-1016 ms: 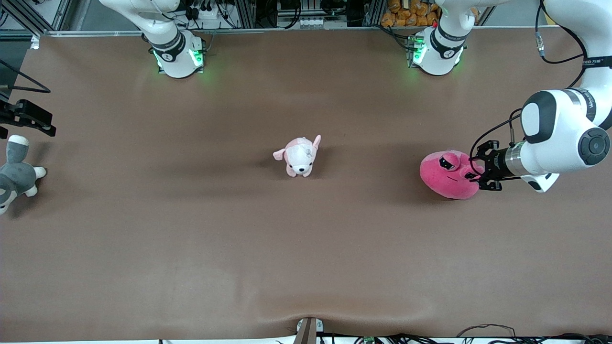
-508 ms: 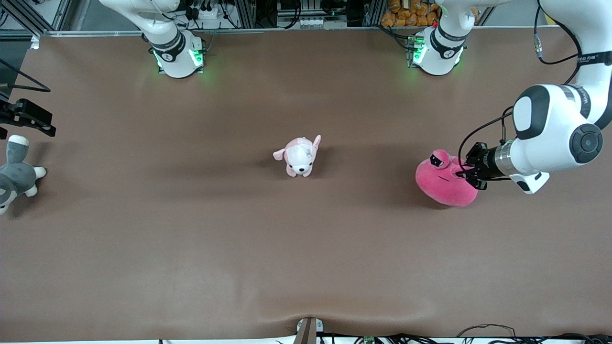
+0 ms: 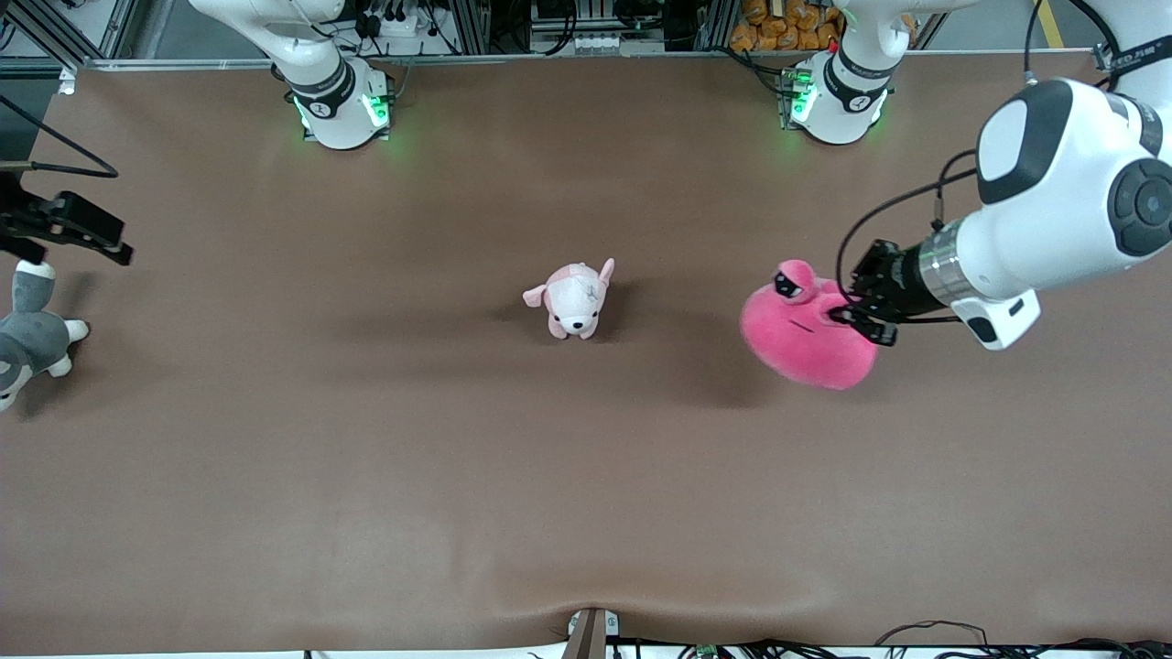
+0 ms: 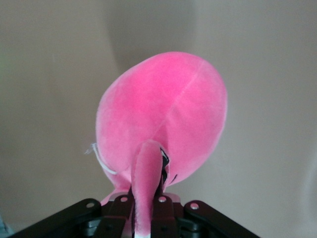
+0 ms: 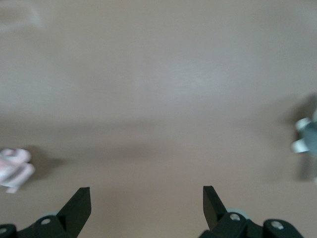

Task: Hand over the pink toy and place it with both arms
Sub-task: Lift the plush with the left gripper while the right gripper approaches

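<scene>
The pink toy (image 3: 806, 339), a round hot-pink plush with bulging black eyes, hangs in the air over the left arm's end of the table. My left gripper (image 3: 847, 316) is shut on a fold of plush at its edge. In the left wrist view the toy (image 4: 163, 114) fills the middle, and the left gripper (image 4: 147, 173) pinches a narrow pink ridge between its black fingers. My right gripper (image 3: 101, 240) hovers at the right arm's end of the table, above a grey plush. In the right wrist view the right gripper (image 5: 146, 198) is open, with only bare table between its fingers.
A small pale pink-and-white dog plush (image 3: 574, 300) stands at the table's middle. A grey-and-white plush animal (image 3: 27, 343) lies at the right arm's end. Both show at the edges of the right wrist view, the dog plush (image 5: 15, 168) and the grey plush (image 5: 307, 136).
My left gripper closed on the pink toy, lifted it off the table and carried it toward the table's middle. The right gripper shifted slightly and stayed open.
</scene>
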`<state>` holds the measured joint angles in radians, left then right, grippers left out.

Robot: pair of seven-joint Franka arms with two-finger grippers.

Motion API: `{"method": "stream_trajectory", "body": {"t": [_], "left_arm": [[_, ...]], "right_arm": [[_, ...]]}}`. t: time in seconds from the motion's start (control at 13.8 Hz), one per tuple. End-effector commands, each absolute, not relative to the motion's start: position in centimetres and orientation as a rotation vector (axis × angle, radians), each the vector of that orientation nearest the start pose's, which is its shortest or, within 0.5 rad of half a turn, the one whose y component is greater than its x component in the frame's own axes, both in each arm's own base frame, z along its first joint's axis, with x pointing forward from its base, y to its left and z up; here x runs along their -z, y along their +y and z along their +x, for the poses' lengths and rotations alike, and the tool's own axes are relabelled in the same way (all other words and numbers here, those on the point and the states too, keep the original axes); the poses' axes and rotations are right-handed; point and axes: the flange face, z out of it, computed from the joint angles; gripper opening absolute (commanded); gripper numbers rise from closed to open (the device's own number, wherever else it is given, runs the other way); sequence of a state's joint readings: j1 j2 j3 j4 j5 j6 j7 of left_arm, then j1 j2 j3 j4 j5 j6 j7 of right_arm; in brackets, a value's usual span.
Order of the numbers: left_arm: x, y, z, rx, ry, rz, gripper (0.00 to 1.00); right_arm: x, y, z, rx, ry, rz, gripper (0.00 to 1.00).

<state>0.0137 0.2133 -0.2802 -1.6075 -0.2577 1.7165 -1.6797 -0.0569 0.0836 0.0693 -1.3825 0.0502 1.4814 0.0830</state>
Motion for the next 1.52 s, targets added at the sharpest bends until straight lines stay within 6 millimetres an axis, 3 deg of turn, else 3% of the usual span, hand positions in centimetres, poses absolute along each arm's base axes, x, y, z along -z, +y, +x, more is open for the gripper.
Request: {"method": "stream_trajectory", "body": {"t": [0.0,0.22,0.36,0.58,0.73,0.94,1.16,1.45], "left_arm": [[-52.9,-20.3,58.9,-0.606,-2.202,-2.36,0.0],[-55.3,-24.3,57.8,-0.67,-2.295,-2.286,0.0],[-57.5,-26.9,57.2,-0.772,-2.355,-2.258,0.0],[-60.3,-29.9,56.6,-0.941,-2.468,-2.18,0.0],[-62.0,-33.6,55.7,-1.021,-2.583,-2.123,0.0],[-62.5,-39.0,54.0,-1.064,-2.687,-2.047,0.0],[-62.2,-42.4,53.0,-1.126,-2.787,-1.929,0.0],[-60.8,-44.3,54.0,-1.218,-2.976,-1.599,0.0]], "right_arm": [[-66.4,4.4,57.2,-0.013,0.309,-2.965,1.0],[-66.0,7.5,57.5,-0.156,0.778,-2.718,1.0],[-65.5,11.3,57.2,-0.245,1.019,-2.632,1.0],[-65.7,15.9,57.7,-0.354,1.308,-2.392,1.0],[-65.3,18.5,59.0,-0.321,1.422,-2.269,1.0],[-65.4,19.8,58.8,-0.435,1.427,-2.177,1.0],[-65.3,23.5,57.5,-0.56,1.673,-2.032,1.0],[-62.7,26.7,55.3,-0.669,1.842,-2.052,1.0]]}}
